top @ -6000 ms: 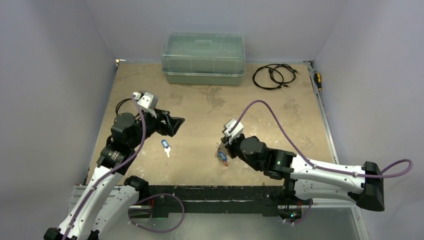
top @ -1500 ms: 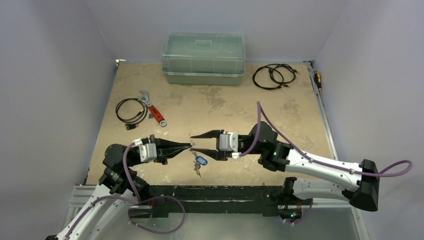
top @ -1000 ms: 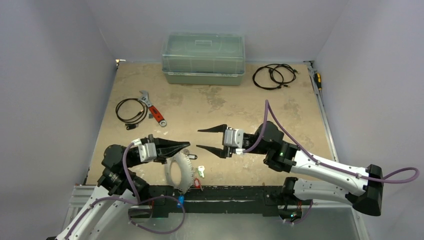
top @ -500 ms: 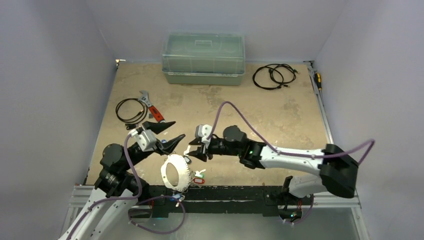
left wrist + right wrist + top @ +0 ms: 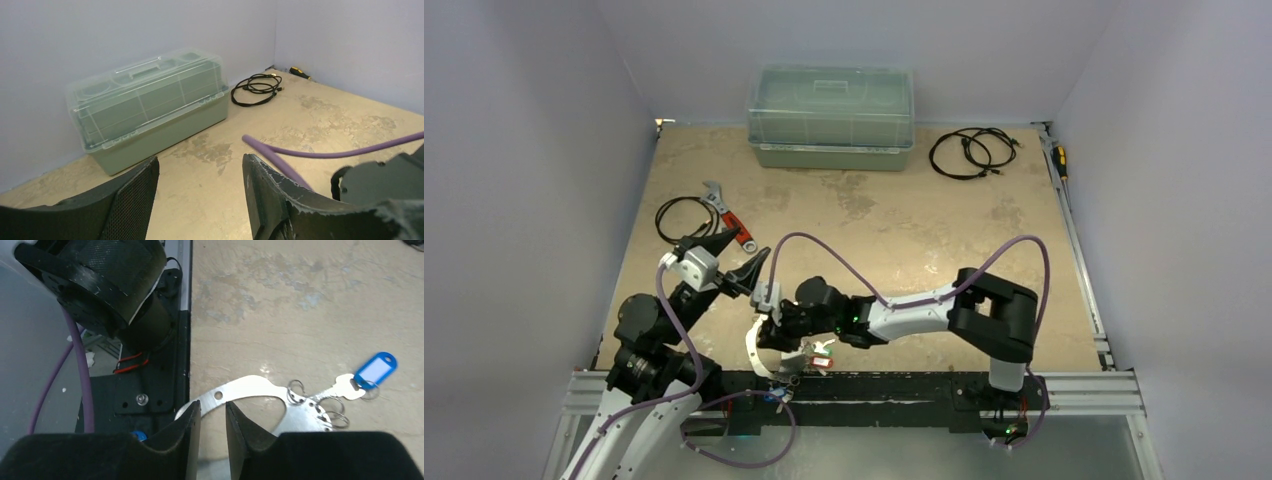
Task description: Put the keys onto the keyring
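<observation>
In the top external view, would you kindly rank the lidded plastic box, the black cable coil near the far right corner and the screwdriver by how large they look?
1. Lidded plastic box, by far the largest.
2. Black cable coil, clearly smaller.
3. Screwdriver, the smallest, only a thin sliver.

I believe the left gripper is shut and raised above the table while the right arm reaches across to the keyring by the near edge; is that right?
Not quite: the left gripper is open, its fingers plainly apart in the left wrist view. It is raised above the table while the right arm reaches across to the keyring by the near edge.
</observation>
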Robot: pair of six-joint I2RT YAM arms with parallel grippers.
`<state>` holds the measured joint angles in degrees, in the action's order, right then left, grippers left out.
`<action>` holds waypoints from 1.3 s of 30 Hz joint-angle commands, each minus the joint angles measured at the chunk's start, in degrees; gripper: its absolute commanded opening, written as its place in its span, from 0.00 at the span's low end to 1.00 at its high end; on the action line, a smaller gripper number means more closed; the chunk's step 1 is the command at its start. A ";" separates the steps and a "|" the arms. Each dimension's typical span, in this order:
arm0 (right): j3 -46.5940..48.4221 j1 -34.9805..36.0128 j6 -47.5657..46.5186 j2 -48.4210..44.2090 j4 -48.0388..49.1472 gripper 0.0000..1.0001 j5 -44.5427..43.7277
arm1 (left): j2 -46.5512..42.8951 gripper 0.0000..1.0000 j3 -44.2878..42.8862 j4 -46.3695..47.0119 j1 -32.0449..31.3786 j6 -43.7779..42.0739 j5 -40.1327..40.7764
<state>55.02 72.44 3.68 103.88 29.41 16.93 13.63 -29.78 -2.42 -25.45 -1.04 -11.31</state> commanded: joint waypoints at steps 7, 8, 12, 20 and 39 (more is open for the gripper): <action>5.15 1.91 2.87 8.65 -0.42 0.16 -6.51 | 0.27 0.61 -2.52 -1.40 0.75 -0.60 2.80; 5.13 1.91 3.21 9.50 -0.30 0.14 -7.41 | 0.30 0.61 -2.59 -1.57 0.75 -0.58 2.86; 4.84 1.84 4.92 11.74 -1.15 0.11 -11.39 | 0.30 0.61 -2.58 -1.76 0.76 -0.55 3.05; 4.30 -0.98 4.48 11.57 -8.80 0.08 -25.45 | 1.06 0.60 -2.97 -2.13 0.76 -0.39 2.79; -3.96 -9.72 1.07 -6.11 -14.38 0.12 -29.08 | 2.03 0.60 -3.01 -2.41 0.84 -0.24 2.52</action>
<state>50.48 62.26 6.72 103.31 16.51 -12.40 15.16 -30.65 -5.45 -25.12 -1.15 -8.88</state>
